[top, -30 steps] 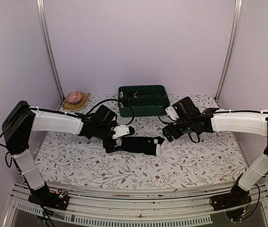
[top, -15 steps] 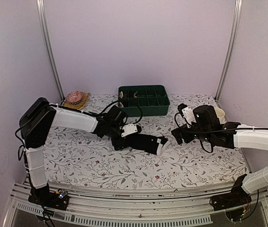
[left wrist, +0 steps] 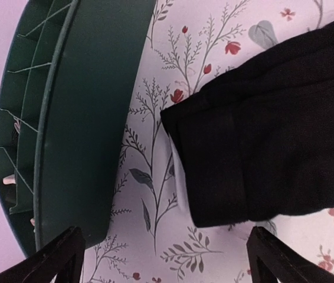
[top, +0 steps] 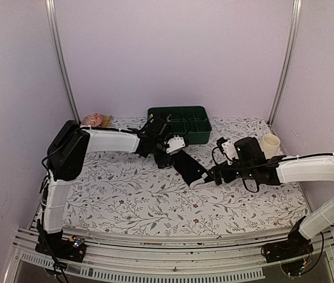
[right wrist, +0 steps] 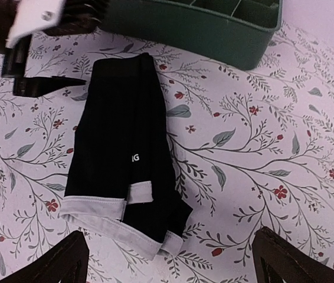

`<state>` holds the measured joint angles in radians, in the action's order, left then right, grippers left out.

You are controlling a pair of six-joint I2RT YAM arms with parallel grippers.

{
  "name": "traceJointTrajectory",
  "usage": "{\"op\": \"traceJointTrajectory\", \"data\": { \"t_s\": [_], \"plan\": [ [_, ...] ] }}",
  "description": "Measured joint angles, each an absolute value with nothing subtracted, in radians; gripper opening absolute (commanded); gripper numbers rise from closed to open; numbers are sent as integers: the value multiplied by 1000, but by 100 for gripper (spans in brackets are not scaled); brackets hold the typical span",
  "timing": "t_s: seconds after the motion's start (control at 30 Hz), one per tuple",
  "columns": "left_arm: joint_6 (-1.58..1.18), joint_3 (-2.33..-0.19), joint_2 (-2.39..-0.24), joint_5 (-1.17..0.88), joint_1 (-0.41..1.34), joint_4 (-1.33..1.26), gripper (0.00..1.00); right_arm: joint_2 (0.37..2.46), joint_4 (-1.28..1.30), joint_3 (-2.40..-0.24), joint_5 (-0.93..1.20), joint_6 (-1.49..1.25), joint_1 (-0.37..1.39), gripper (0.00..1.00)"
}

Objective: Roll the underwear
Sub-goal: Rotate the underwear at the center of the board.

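Pink object: far left at the back of the overhead view, on a straw-coloured mat, well apart from the work.
Left tool: left of centre, spread wide and holding nothing. In its wrist view the fingertips stand either side of the cloth's dark end; I cannot tell whether they touch it.
Green tray: top centre, just behind the left tool, near the cloth's end but apart from it.
Underwear: one black pair is seen, folded into a long strip. It lies flat on the flowered surface, running from centre down to the right, with the white waistband at the lower-right end.
Right tool: right of centre, jaws fully apart, empty, just beside the waistband end.
Cup: right side, away from the cloth.
Step in hand: probably starting the roll, with a tool at each end.
Doing it well: begin at one end only and pinch the whole width, not a corner. Turn the edge over squarely, with the other tool pinning the far end so the strip stays taut. Keep each turn tight and the sides aligned, and keep the cloth off the tray wall.
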<state>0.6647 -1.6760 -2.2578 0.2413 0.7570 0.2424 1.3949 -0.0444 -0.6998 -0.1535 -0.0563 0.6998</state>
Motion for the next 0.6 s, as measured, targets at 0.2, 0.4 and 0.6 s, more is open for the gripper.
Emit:
{"op": "traceJointTrajectory", "data": {
  "t_s": [0.2, 0.4, 0.6],
  "plan": [
    [662, -1446, -2011, 155, 757, 246, 98, 1526, -37, -749, -32, -147, 605, 99],
    [681, -1185, -1747, 34, 754, 207, 98, 1628, -45, -790, 80, -193, 584, 99],
    [689, -977, -1646, -94, 726, 154, 99, 1693, -47, -800, 168, -206, 582, 99]
  ]
}}
